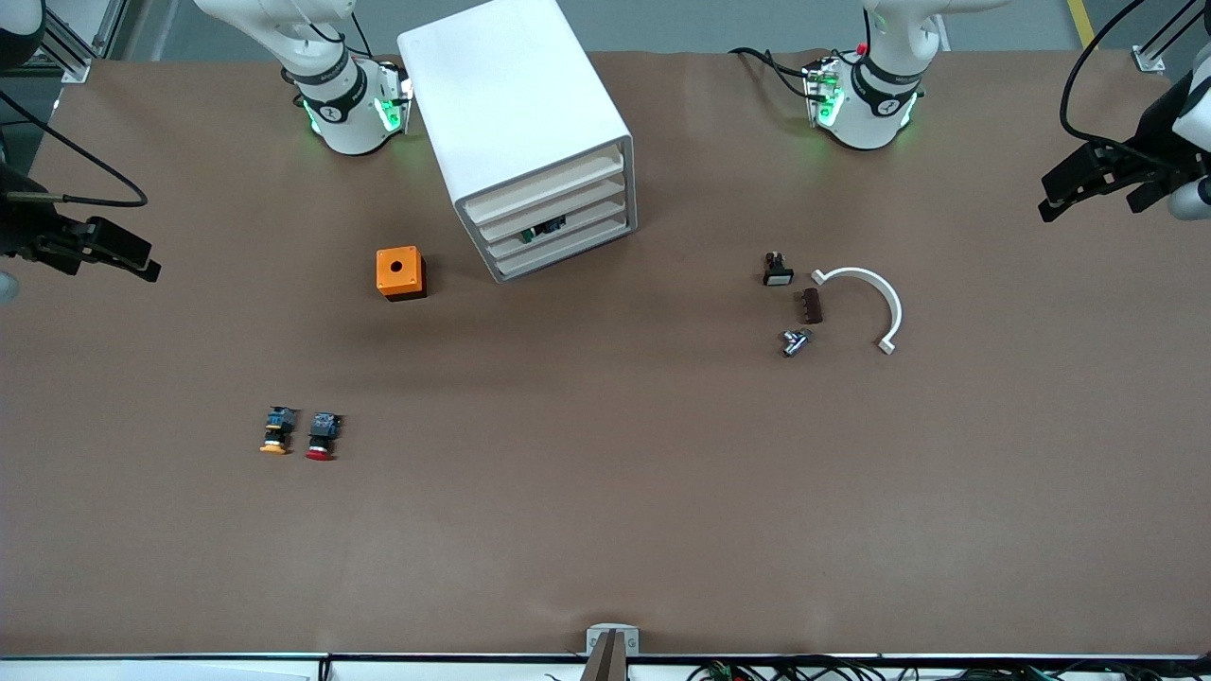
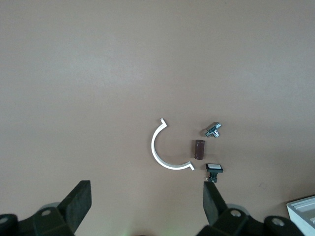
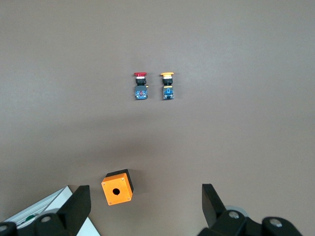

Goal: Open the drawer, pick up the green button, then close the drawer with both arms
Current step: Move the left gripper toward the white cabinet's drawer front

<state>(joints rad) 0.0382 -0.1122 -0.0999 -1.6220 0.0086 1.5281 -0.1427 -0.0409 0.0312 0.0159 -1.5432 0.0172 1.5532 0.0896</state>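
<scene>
The white box cabinet (image 1: 516, 113) stands near the arm bases, with its four tray drawers all shut. A small green and dark part, the button (image 1: 544, 230), shows in the third drawer (image 1: 596, 219) from the top. My left gripper (image 1: 1048, 197) hangs open and empty at the left arm's end of the table; in the left wrist view (image 2: 146, 199) its fingers stand wide apart. My right gripper (image 1: 149, 263) hangs open and empty at the right arm's end; in the right wrist view (image 3: 146, 199) it is above bare table. Both are well away from the cabinet.
An orange box (image 1: 400, 272) with a round hole lies beside the cabinet. A yellow-capped button (image 1: 275, 432) and a red-capped button (image 1: 322, 437) lie nearer the front camera. A white half ring (image 1: 875, 288), a brown block (image 1: 812, 305), a metal fitting (image 1: 795, 341) and a white-capped switch (image 1: 777, 270) lie toward the left arm's end.
</scene>
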